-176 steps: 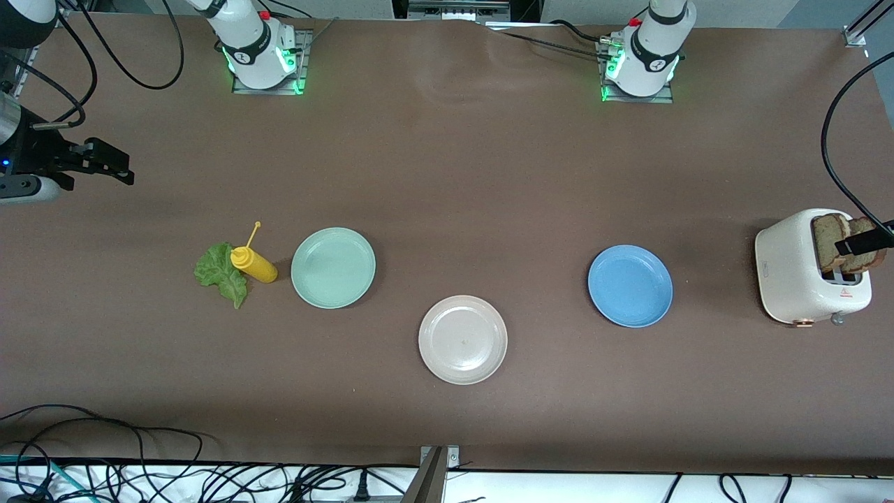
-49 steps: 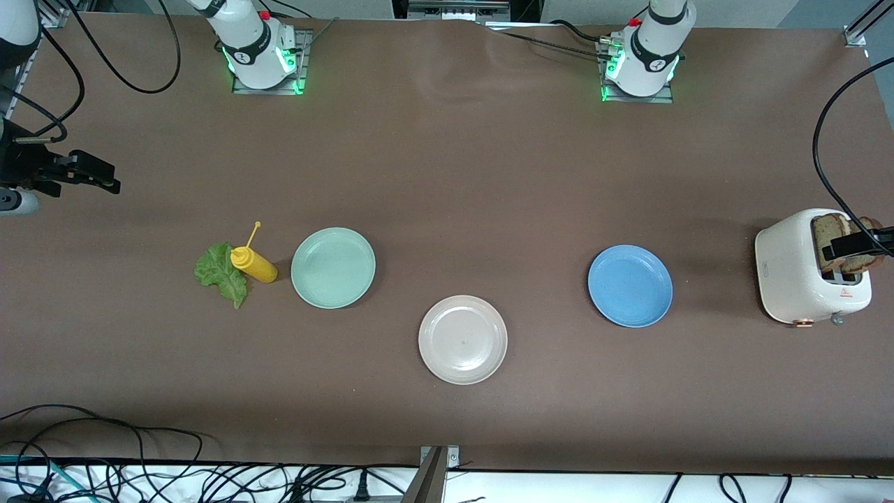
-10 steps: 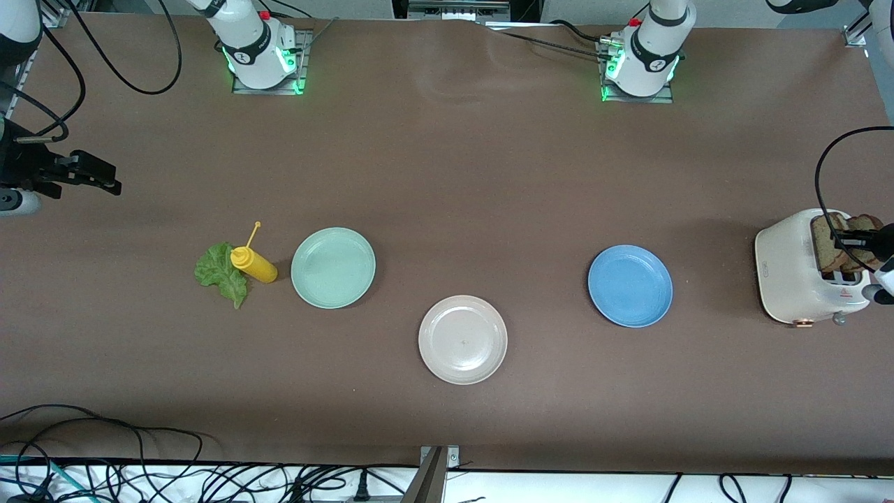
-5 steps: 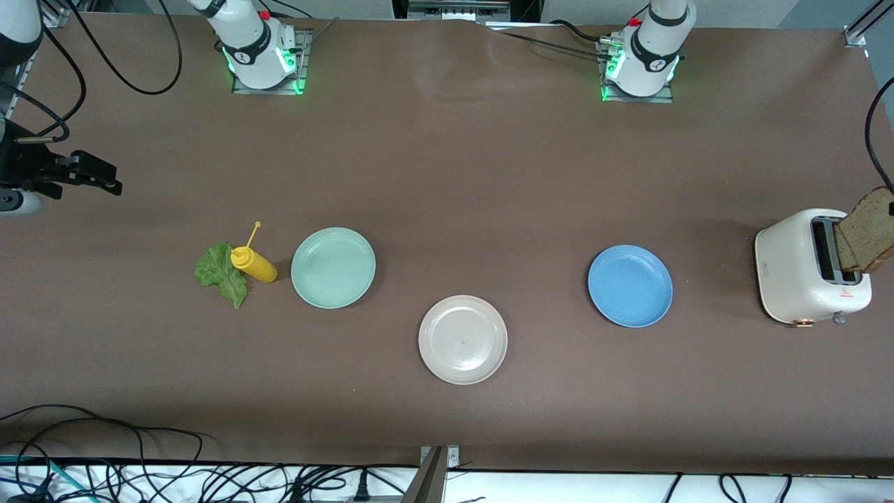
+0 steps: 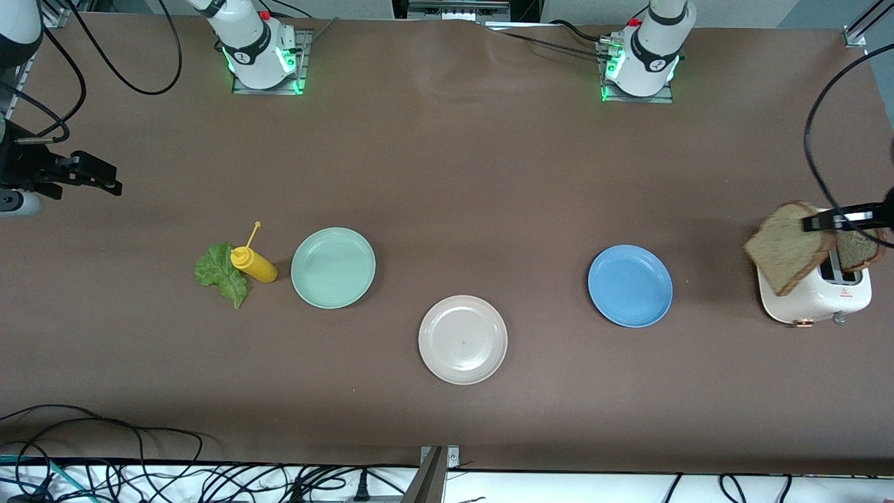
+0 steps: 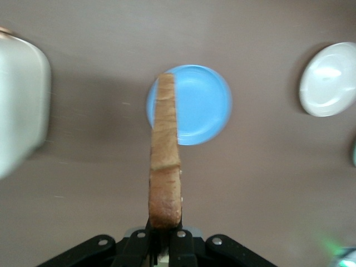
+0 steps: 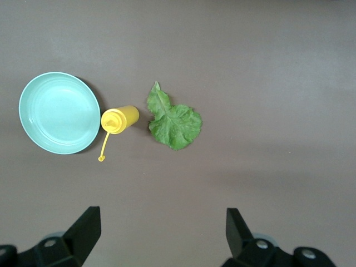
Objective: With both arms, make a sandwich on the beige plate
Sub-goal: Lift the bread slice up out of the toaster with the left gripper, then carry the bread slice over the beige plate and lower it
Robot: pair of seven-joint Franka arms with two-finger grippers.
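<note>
Your left tool (image 5: 810, 225) is hanging over the toaster (image 5: 814, 297) at the left arm's end of the surface (image 5: 447, 175), right by that edge, and it is clamping tight on a bread slice (image 5: 788, 255) by its top edge; in the left wrist view you are seeing that slice (image 6: 165, 161) edge-on, with both fingers (image 6: 179, 247) pressing on its sides. A second bread slice (image 5: 858, 250) is sitting in the toaster slot beside the lifted one. Between the toaster and the beige plate (image 5: 463, 339) you are looking at bare brown surface with only the blue plate (image 5: 630, 286) lying on it, a little farther from the front camera than the beige plate. The beige plate is lying empty near the middle of the surface, closer to the front camera than the other plates, with open room all round its rim. Your right tool (image 5: 105, 178) is waiting over bare surface at the right arm's end, close to that edge, with its fingers (image 7: 83, 228) spread wide and holding nothing. The lettuce leaf (image 5: 221, 271) is lying flat toward that end, close to the yellow squeeze bottle (image 5: 254, 264), which is standing upright just beside the mint green plate (image 5: 333, 267). The bottle is crowding one side of the leaf; the leaf's other sides are standing open.
</note>
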